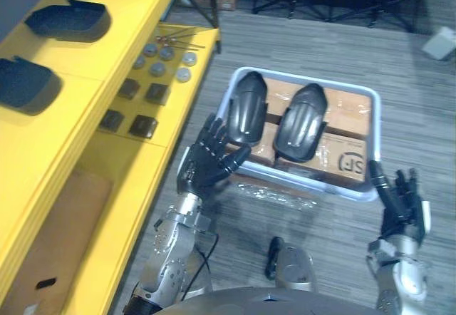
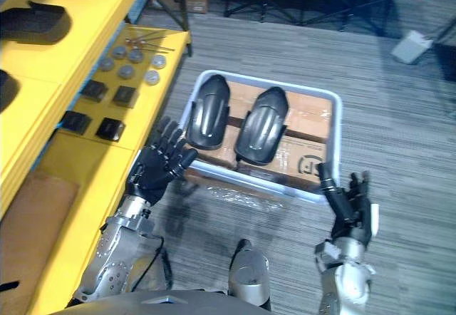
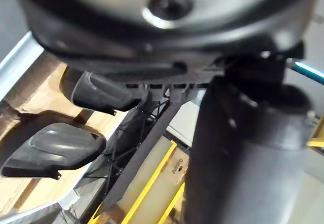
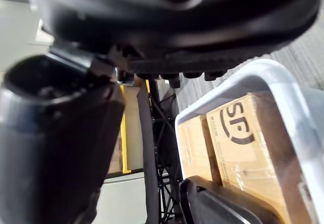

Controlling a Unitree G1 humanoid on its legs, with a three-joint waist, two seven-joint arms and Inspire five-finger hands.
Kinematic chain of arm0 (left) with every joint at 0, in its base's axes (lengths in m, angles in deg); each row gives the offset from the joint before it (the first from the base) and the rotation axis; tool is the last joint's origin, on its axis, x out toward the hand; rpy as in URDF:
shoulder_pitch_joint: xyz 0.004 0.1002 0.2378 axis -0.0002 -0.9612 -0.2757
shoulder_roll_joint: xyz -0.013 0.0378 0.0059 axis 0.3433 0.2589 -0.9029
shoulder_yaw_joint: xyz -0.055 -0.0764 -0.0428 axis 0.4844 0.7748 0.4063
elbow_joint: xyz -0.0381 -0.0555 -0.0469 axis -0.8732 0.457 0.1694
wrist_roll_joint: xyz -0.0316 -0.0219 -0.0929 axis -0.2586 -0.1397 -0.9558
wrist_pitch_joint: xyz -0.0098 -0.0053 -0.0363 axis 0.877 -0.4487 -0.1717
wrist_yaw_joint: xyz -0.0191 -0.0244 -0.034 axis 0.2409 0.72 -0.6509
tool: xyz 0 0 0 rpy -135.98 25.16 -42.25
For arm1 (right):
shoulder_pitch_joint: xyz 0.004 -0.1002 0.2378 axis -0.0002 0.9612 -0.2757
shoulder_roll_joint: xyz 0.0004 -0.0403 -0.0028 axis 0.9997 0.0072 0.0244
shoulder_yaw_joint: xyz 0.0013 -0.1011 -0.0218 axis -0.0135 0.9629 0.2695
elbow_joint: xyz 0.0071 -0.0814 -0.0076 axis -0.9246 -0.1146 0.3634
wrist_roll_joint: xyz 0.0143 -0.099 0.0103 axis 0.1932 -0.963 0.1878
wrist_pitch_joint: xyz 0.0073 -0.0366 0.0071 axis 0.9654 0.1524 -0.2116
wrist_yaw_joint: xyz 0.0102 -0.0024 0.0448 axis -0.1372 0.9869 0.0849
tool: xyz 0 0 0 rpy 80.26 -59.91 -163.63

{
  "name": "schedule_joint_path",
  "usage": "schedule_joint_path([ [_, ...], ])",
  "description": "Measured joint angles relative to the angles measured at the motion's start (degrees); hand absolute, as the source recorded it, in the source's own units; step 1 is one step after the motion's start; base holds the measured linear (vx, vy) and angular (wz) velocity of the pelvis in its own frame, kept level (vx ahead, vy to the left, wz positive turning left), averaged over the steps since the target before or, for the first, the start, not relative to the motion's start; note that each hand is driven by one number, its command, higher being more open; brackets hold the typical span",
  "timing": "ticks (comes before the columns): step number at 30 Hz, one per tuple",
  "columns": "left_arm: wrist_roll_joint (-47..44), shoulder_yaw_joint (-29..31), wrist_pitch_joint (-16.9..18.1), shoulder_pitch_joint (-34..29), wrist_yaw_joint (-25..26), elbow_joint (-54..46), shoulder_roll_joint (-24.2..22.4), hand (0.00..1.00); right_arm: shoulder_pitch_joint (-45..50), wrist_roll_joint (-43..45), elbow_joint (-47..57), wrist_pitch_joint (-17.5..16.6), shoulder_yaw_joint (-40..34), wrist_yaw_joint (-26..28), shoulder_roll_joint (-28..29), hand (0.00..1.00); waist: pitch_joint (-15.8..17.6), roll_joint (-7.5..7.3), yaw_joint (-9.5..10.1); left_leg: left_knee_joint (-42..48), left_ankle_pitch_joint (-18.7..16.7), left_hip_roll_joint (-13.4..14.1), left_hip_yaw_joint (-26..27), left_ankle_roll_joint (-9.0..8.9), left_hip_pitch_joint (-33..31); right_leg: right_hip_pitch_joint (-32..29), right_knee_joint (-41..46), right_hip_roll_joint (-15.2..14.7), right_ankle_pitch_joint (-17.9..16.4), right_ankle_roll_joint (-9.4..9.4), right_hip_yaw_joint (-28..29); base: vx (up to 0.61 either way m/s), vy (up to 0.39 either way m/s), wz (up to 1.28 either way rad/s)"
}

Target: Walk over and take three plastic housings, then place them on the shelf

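Two dark plastic housings lie side by side on cardboard boxes inside a pale bin point(image 1: 370, 101) on a cardboard box: one on the left point(image 1: 247, 107) and one on the right point(image 1: 302, 121). My left hand point(image 1: 210, 159) hovers open at the bin's near left corner, its fingers spread just short of the left housing point(image 3: 98, 91). Past the bin's near right corner my right hand point(image 1: 402, 204) is open, fingers straight and pointing up. Three more dark housings point(image 1: 68, 20) sit on the yellow shelf's top level point(image 1: 92, 58).
The yellow shelf runs along my left; its lower level point(image 1: 142, 158) carries small black blocks point(image 1: 142, 125), grey discs point(image 1: 165, 53) and thin metal rods point(image 1: 178, 41). A crumpled clear plastic sheet point(image 1: 274, 195) lies before the bin. A black frame stands at the far side.
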Motion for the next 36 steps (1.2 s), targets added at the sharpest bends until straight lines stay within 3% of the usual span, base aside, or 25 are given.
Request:
schedule_joint_path([
  [4, 0.0, 2.4, -0.7, -1.7, -2.6, -1.2, 0.2, 1.0, -4.5, -1.6, -2.4, 3.8, 0.8, -4.0, 0.1, 1.0, -0.1, -0.02, 1.87, -1.9, 0.7, -1.8, 0.8, -0.03, -0.5, -0.2, -3.9, -0.1, 3.1, 1.74, 1.8, -0.07, 0.102, -0.07],
  [6, 0.1, 3.6, -1.3, -1.8, -2.6, -1.9, 0.7, 1.0, -8.2, -1.8, -5.2, 6.3, 1.0, -6.5, 0.1, 1.0, -0.1, -0.04, 2.38, -1.9, 0.9, -2.3, 0.7, 1.18, -2.3, -0.1, -8.1, 0.4, 5.8, 2.25, 1.8, -0.1, 0.125, 0.02],
  [7, 0.2, 5.1, -1.8, -1.6, -1.9, -2.8, 1.3, 1.0, -12.3, -2.3, -8.7, 9.1, 0.9, -8.9, 0.0, 1.0, 0.2, -0.6, 2.71, -1.4, 1.1, -2.5, 0.4, 1.47, -4.4, -0.1, -11.6, 0.7, 8.4, 2.47, 1.5, -0.11, 0.118, 0.11],
  [9, 0.2, 6.3, -2.1, -0.9, -1.2, -2.8, 1.6, 1.0, -16.1, -2.1, -12.5, 11.2, -0.3, -10.6, -0.3, 1.0, 0.5, -1.05, 3.42, 0.4, 1.2, -2.6, -0.2, 1.69, -6.5, -0.2, -13.5, 0.9, 10.0, 2.69, 1.0, -0.08, 0.091, 0.14],
  [14, 0.0, 9.1, -2.2, 1.5, 0.7, -2.8, 2.2, 1.0, -31.5, -1.0, -25.7, 16.2, -2.6, -14.5, -9.3, 1.0, 2.8, -1.54, 5.58, 7.2, 0.6, -2.7, -3.8, 2.55, -14.1, -2.1, -15.3, 1.6, 12.6, 2.78, -0.5, -0.1, 0.077, 0.32],
  [18, 0.0, 8.2, -2.2, 3.0, 1.3, -1.1, 2.7, 1.0, -46.4, 0.0, -39.2, 18.4, -1.7, -15.5, -20.8, 1.0, 4.6, -0.25, 8.56, 12.4, -0.3, -2.4, -6.4, 3.41, -20.8, -4.9, -15.3, 2.3, 13.7, 2.94, -1.4, -0.13, 0.07, 0.21],
  [21, 0.0, 8.3, -1.9, 2.9, 1.4, 2.2, 2.8, 1.0, -53.6, 1.8, -45.0, 19.8, 1.3, -15.7, -25.3, 1.0, 6.0, 0.64, 10.4, 14.2, -0.5, -2.5, -7.4, 3.83, -23.2, -5.9, -15.3, 2.4, 14.0, 2.99, -1.5, -0.09, 0.066, 0.12],
  [27, -0.6, 8.1, -1.5, 2.9, 1.9, 6.0, 2.9, 1.0, -61.4, 4.1, -55.6, 24.3, 4.5, -15.3, -29.8, 1.0, 7.8, 2.31, 13.1, 16.8, -0.4, -2.8, -9.1, 4.7, -27.5, -7.9, -15.2, 2.5, 14.6, 3.67, -2.4, -0.04, 0.055, 0.13],
  [36, -0.8, 7.7, 1.7, 3.2, 2.5, 7.8, 2.2, 1.0, -67.5, 4.2, -64.1, 32.0, 5.1, -12.1, -37.0, 1.0, 9.4, 4.0, 14.82, 18.4, -0.5, -2.8, -10.5, 4.79, -30.2, -9.5, -13.9, 2.6, 14.5, 3.58, -3.4, -0.03, 0.025, 0.05],
])
